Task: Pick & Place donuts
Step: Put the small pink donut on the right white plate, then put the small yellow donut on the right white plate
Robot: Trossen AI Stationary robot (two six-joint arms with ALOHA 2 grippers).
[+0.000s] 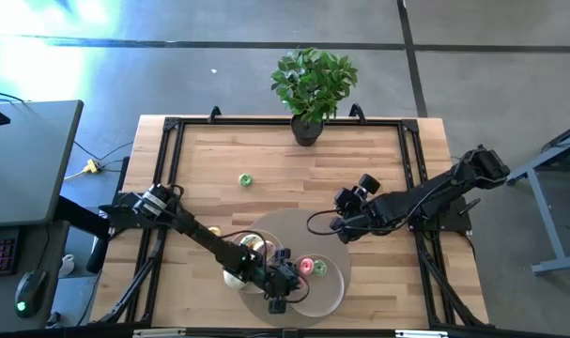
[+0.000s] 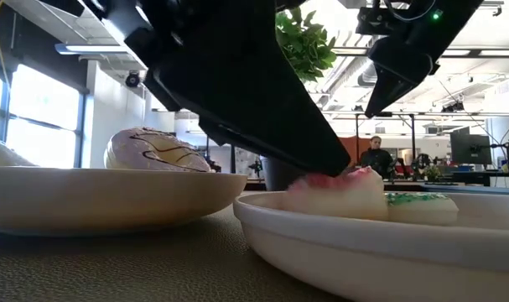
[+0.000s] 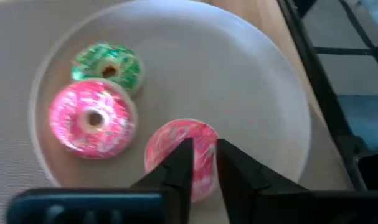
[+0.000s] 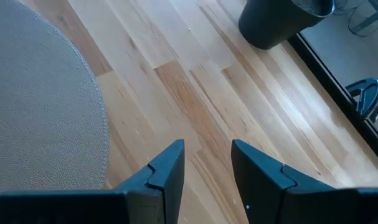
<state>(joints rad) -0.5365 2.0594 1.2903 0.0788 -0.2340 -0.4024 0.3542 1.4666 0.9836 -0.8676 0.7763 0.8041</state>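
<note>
A beige plate [image 3: 263, 93] near the table's front holds a green-iced donut [image 3: 108, 65] and a pink donut [image 3: 92, 121], both lying flat. My left gripper [image 3: 204, 149] is over this plate [image 1: 333, 291], shut on a second pink donut [image 3: 176, 140]. It also shows in the low view [image 2: 342, 186] under the dark gripper. A white donut with dark stripes [image 2: 158, 151] lies on the neighbouring plate [image 1: 236, 272]. A mini green donut [image 1: 246, 179] lies on the bare table farther back. My right gripper [image 4: 207, 155] is open and empty above the wood, right of the grey mat. My left gripper pinches the second pink donut between its two fingers. One finger [image 3: 182, 165] lies over the donut's middle and the other [image 3: 235, 171] at its outer edge [image 3: 208, 146]. The fingers slant down from above. The donut is tilted on edge, low in the plate; whether it touches I cannot tell.
A round grey mat [image 1: 285, 230] lies under both plates. A potted plant [image 1: 310, 89] stands at the table's far edge. A black frame [image 1: 411, 150] runs around the table. A person [image 2: 376, 155] sits in the room beyond.
</note>
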